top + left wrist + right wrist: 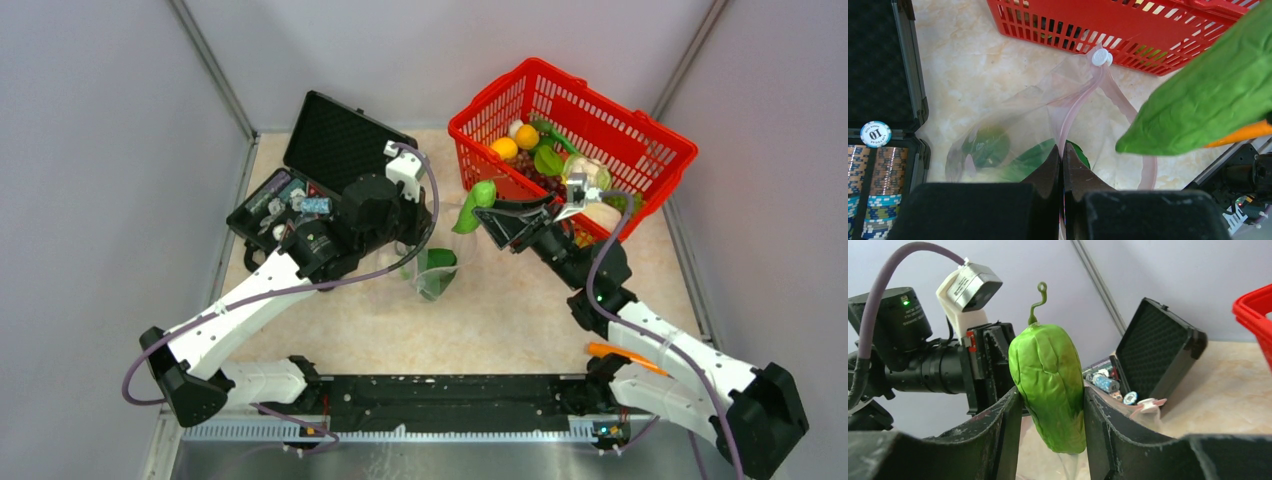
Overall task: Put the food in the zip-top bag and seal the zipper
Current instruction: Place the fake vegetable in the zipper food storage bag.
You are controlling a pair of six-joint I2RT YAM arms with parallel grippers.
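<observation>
1. The desk (520,320) is carrying everything. We are judging the task to be in its middle part: filling is going on and sealing is not yet begun.
2. The red basket (610,105) is standing at the far right. Several pieces of food (527,137) are lying inside it, so much loading is waiting for us.
3. The black case (340,130) is sitting open at the far left and is playing no part.
4. The zip-top bag (1023,115) is standing on the desk between the case and the basket, with its mouth open. Some green pieces (985,145) are already lying at its bottom.
5. Our left tool (1063,165) is pinching the near edge of the bag, jaws pressed together, and is keeping the mouth up.
6. Our right tool (1050,410) is clamping a green pepper (1048,375) between its fingers. It is hovering near the mouth of the bag, and the pepper is not yet inside.
7. The zipper (1075,107) is gaping apart.
8. The white slider (1101,56) is sitting at the far end of the zipper, so the closing is remaining entirely.
</observation>
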